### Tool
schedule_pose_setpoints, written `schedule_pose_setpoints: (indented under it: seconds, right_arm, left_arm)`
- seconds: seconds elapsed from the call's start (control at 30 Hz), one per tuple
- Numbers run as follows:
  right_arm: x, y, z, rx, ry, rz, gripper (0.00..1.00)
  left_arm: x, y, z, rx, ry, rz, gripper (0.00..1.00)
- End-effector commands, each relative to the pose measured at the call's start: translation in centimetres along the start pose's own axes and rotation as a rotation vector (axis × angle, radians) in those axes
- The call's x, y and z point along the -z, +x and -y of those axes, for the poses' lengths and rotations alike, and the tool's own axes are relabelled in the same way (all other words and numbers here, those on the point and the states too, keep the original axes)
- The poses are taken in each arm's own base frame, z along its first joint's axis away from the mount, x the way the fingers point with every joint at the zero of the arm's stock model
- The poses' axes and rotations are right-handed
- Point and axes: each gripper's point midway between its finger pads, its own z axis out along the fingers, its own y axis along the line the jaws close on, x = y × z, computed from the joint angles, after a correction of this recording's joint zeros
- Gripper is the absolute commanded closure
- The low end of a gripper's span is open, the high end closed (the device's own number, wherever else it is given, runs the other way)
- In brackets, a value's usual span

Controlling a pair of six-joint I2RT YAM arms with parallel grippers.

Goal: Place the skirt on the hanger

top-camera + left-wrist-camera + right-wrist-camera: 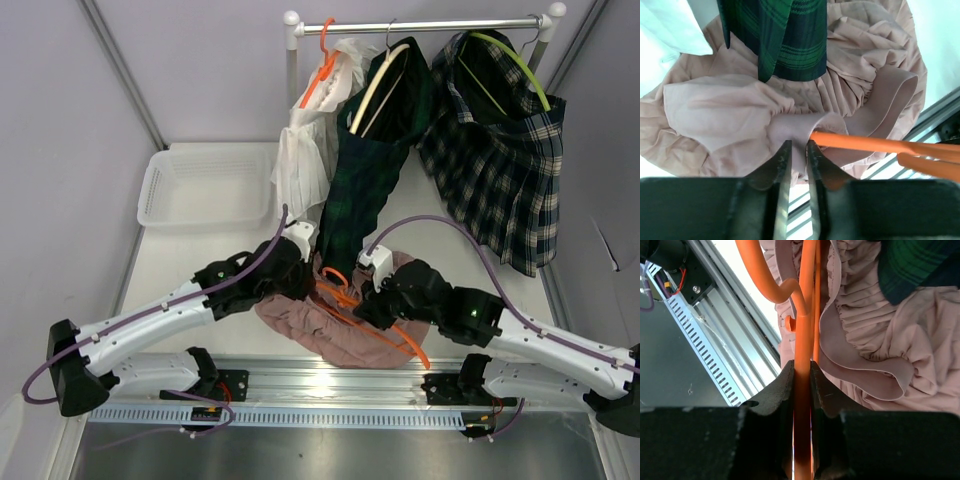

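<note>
On the tabletop (190,255), at the middle of its near edge, the pink skirt (330,340) is seen crumpled beneath the hem of a hanging green plaid skirt (360,190). The orange hanger (390,335) is laid across it, one end apparently tucked into the waistband. A waistband fold is by the slightly open jaws of the left gripper (797,146). The hanger's bar is clamped by those of the right gripper (802,369).

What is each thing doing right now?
Dusty pink pleated skirt: crumpled on the table, waistband not pinched.
Orange plastic hanger: gripped, lying across the skirt.
Left gripper: slightly open at the skirt's waistband.
Right gripper: shut on the hanger.
Dark green tartan skirt: hanging from the rail.
</note>
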Motion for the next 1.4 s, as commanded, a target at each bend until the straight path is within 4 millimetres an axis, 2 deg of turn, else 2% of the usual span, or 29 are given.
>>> schedule_pose_setpoints:
  seconds: [0.0, 0.03, 0.13, 0.23, 0.4, 0.6, 0.8, 0.97, 1.07, 1.1, 1.23, 1.37]
  right_arm:
    - [0.1, -3.3, -1.8, -0.006, -0.102, 0.153, 1.0]
    - [-0.1, -2.9, -1.5, -0.012, -0.097, 0.152, 1.0]
    - [-0.3, -2.8, -0.8, -0.033, -0.093, 0.152, 1.0]
    - [-0.6, -2.5, -0.4, -0.042, -0.09, 0.15, 1.0]
    - [-0.8, -2.3, 0.2, -0.057, -0.082, 0.15, 1.0]
    - [-0.9, -2.0, 0.1, -0.054, -0.102, 0.139, 1.0]
    - [-0.9, -2.1, -0.5, -0.046, -0.163, 0.136, 1.0]
    - [-1.3, -3.4, -0.9, -0.029, -0.194, 0.138, 1.0]
    - [-1.6, -3.7, -1.5, -0.013, -0.237, 0.129, 1.0]
    - [-1.6, -3.7, -1.8, -0.011, -0.251, 0.122, 1.0]
    - [-1.8, -4.1, -1.8, -0.003, -0.268, 0.135, 1.0]
    - [-1.9, -4.2, -1.5, -0.014, -0.262, 0.14, 1.0]
  left_arm:
    - [0.2, -1.5, 0.2, -0.032, 0.011, 0.076, 0.74]
    - [0.2, -1.4, 0.1, -0.039, 0.008, 0.079, 0.66]
    - [0.3, -1.4, -0.2, -0.061, 0.004, 0.09, 0.55]
    - [0.5, -1.4, -0.4, -0.084, 0.004, 0.092, 0.5]
    - [0.9, -0.7, -2.2, -0.141, -0.072, 0.067, 0.51]
    - [0.6, 0.3, -2.8, -0.186, -0.097, 0.033, 0.48]
    - [1.2, 0.2, -2.2, -0.291, -0.043, 0.028, 0.42]
    - [1.7, 1.1, -2.0, -0.403, 0.015, 0.002, 0.39]
    - [1.9, 1.2, -2.4, -0.448, 0.03, 0.049, 0.35]
    - [1.9, 0.4, -2.0, -0.447, 0.04, 0.098, 0.34]
    - [2.0, 0.1, -2.1, -0.474, 0.054, 0.164, 0.32]
    - [2.8, -0.1, -0.5, -0.476, 0.15, 0.194, 0.33]
